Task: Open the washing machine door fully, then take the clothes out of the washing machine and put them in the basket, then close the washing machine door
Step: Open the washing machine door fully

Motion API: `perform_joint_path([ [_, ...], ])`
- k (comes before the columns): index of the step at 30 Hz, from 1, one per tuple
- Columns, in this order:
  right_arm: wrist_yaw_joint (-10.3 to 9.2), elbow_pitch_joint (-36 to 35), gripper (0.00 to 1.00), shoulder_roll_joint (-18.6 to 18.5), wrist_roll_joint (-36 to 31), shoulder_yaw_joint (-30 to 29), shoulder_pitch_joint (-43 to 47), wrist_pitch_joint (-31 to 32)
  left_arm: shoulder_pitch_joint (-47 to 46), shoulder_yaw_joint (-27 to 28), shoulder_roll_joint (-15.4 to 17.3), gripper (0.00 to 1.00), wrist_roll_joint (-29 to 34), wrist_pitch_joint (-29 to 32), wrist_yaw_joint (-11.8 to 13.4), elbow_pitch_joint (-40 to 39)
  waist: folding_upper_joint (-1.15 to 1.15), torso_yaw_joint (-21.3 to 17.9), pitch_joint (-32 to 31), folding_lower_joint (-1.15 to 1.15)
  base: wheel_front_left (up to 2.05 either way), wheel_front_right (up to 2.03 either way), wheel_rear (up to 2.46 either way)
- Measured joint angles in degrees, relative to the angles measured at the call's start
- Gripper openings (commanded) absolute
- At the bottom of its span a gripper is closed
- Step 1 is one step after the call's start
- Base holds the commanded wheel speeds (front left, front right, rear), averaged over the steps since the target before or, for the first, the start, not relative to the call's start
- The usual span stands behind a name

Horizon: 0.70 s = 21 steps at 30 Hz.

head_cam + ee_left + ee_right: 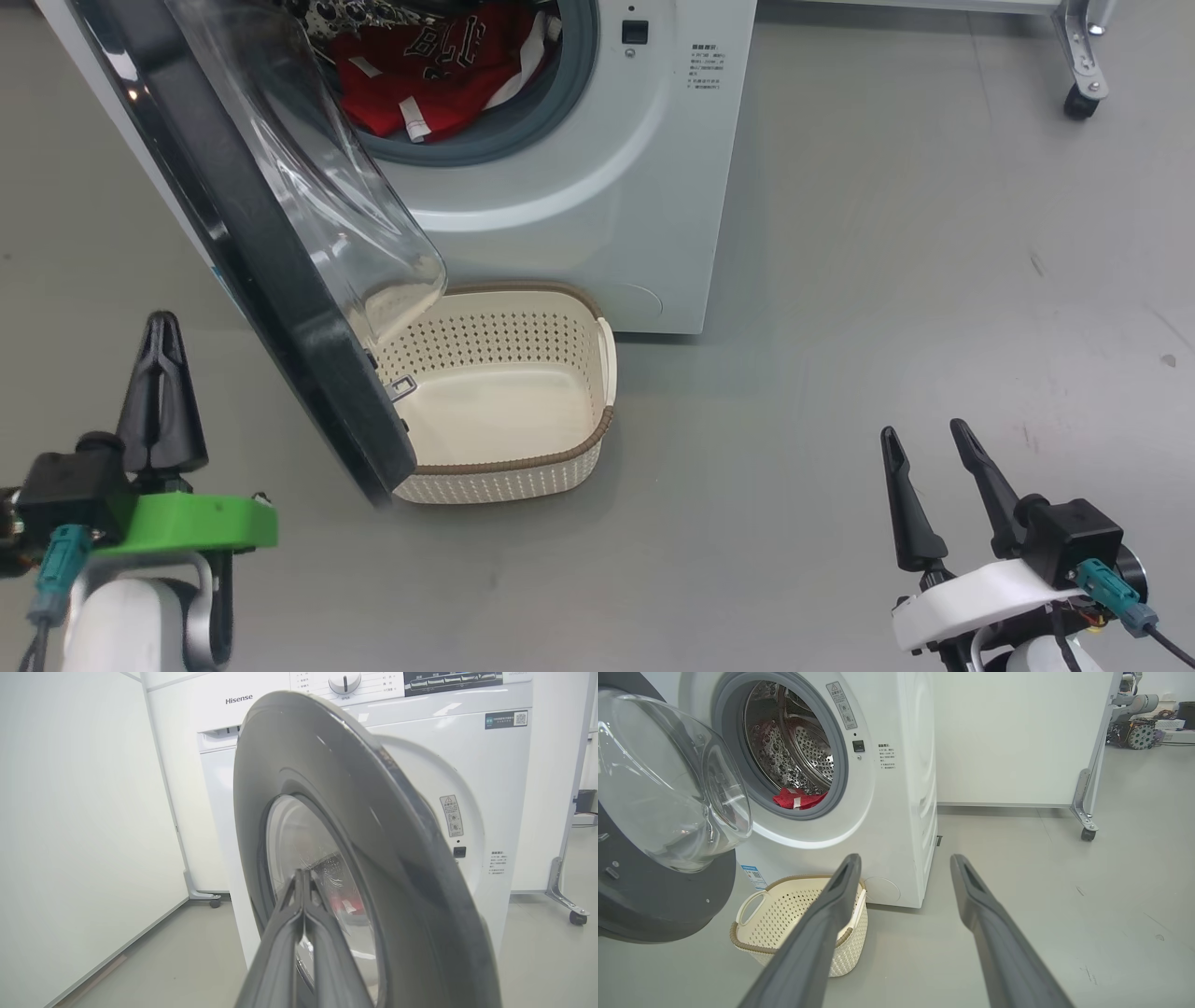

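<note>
While the washing machine (607, 215) stands straight ahead on the floor with its mouth uncovered, the washing machine door (266, 289) is swung out toward the robot. It is hinged on the machine's left and stands roughly square to the front, so I judge it not yet fully open. Its glossy outer face looks to the robot's left and its clear bowl bulges to the right, overhanging the left end of the basket (504, 481).

The basket sits on the floor just in front of the machine and below the drum opening, its long axis running left to right in the head view. It has nothing in it. The clothes (429, 84) lie heaped in the bottom of the drum, red cloth reaching the grey gasket.

The left gripper (161, 322) is the nearer to the door, just left of it on its outer side. Its fingers are pressed together on nothing, and in the left wrist view they point at the window. A push from there would likely close the door, not open it.

The right gripper (924, 429) hangs low on the right, well apart from door and basket, fingers spread wide and empty. It faces the door's inner side.
</note>
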Motion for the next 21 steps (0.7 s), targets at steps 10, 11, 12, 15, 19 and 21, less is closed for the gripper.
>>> perform_joint_path([
  [10,0.65,0.4,1.00,0.9,-0.5,-0.2,0.1,0.0,-4.5,1.4,0.2,0.00,-0.6,-0.3,-0.5,-6.7,0.00,0.0,-0.6,0.00,0.00,0.00,0.00],
  [11,0.68,0.4,1.00,0.9,-0.7,-0.2,0.1,0.0,-4.9,1.3,0.2,0.00,-0.6,-0.3,-0.6,-7.4,0.00,0.0,-0.6,0.00,0.00,0.00,0.00],
  [12,0.93,0.4,1.00,1.0,-0.9,-0.2,0.1,0.0,-5.2,1.1,0.3,0.00,-0.6,-0.3,-0.7,-8.0,0.00,-0.1,-0.6,0.00,0.00,0.00,0.00],
  [15,1.19,0.6,1.00,1.1,-0.9,-0.4,0.2,0.0,-6.1,0.1,0.5,0.00,0.0,-0.3,-1.3,-9.6,0.00,-0.3,-0.7,0.00,0.00,0.00,0.00],
  [19,1.45,0.9,1.00,1.3,-1.0,-0.5,0.2,0.0,-6.7,-2.4,1.2,0.00,1.8,-0.3,-2.6,-11.1,0.00,-0.7,-0.9,0.00,0.00,0.00,0.00],
  [21,1.48,1.0,1.00,1.5,-1.1,-0.5,0.2,0.0,-6.7,-3.9,1.0,0.00,2.1,-0.3,-3.1,-11.2,0.00,-0.9,-0.9,0.00,0.00,0.00,0.00],
])
